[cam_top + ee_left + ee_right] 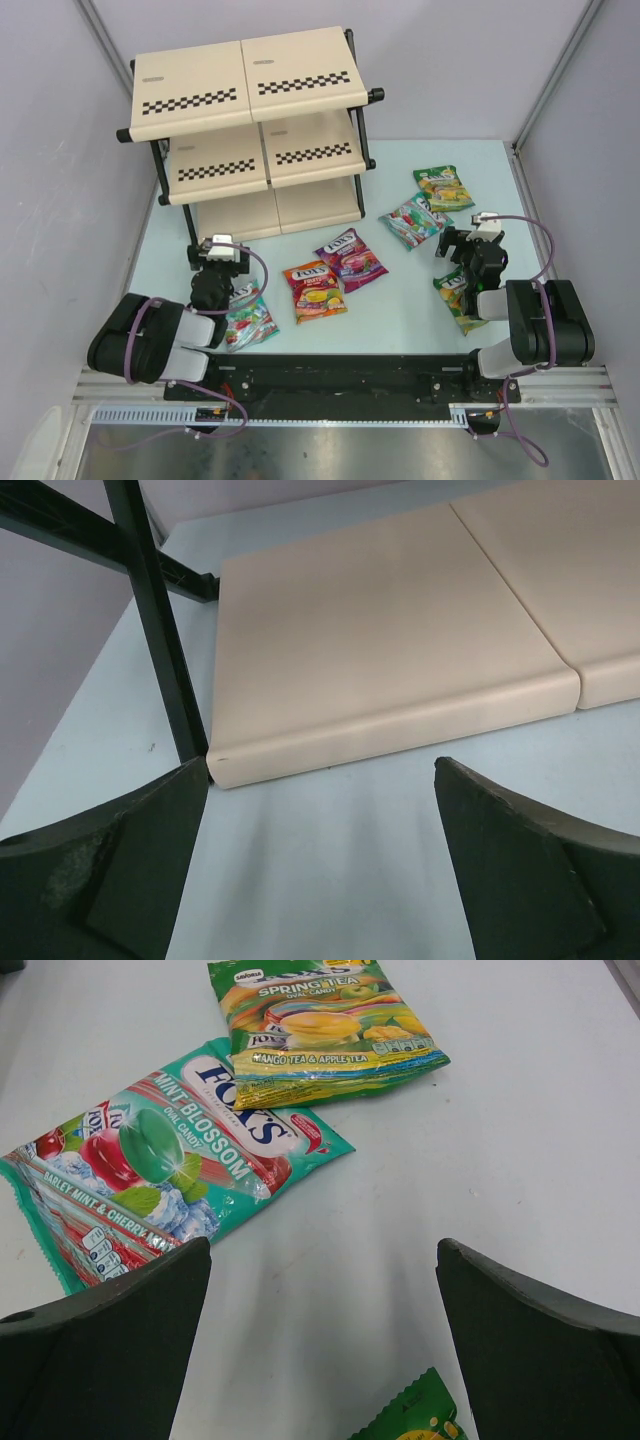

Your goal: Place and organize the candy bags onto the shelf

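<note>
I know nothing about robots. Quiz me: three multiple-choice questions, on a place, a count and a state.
1. Where is the glossy purple-pink candy pouch? A) top shelf tier B) on the pale table, beside the red-orange pouch C) in a gripper
2. How many pouches lie on the beige stepped shelf? A) none B) two C) six
3. The black right gripper is: A) open, empty B) shut on a teal pouch C) shut, empty
Answers: B, it lies flat there; A, all six lie on the table; A, its jaws stand apart, nothing between.
</note>
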